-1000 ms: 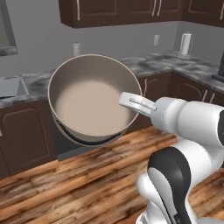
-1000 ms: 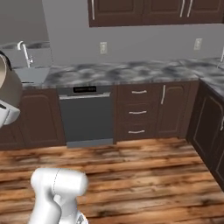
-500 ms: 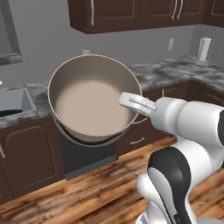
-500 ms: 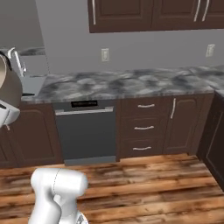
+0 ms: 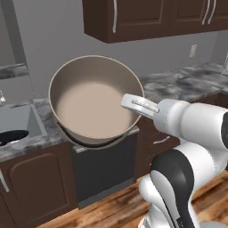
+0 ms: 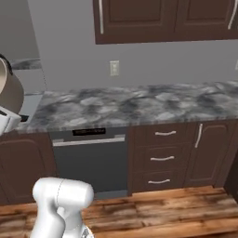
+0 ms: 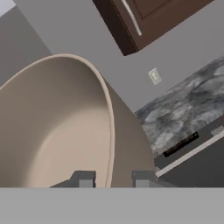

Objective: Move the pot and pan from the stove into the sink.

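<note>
The pot, deep and beige with a paler inside, hangs in the air, tilted so its mouth faces the left base camera. My gripper is shut on its rim at the right side. In the hand view the fingertips straddle the pot's rim, with the gripper clamped on it. The pot's edge also shows at the far left of the right base view. The sink lies at the left, below the pot's level, with a flat black pan in it. The stove is out of view.
A marble counter runs along the wall, with a dishwasher and drawers beneath. Dark upper cabinets hang above the pot. A wall outlet sits over the counter. Wooden floor lies in front.
The whole scene has shifted and grown: the base has driven closer to the counter and the sink has come nearer at the left. The pot stays held the same way.
</note>
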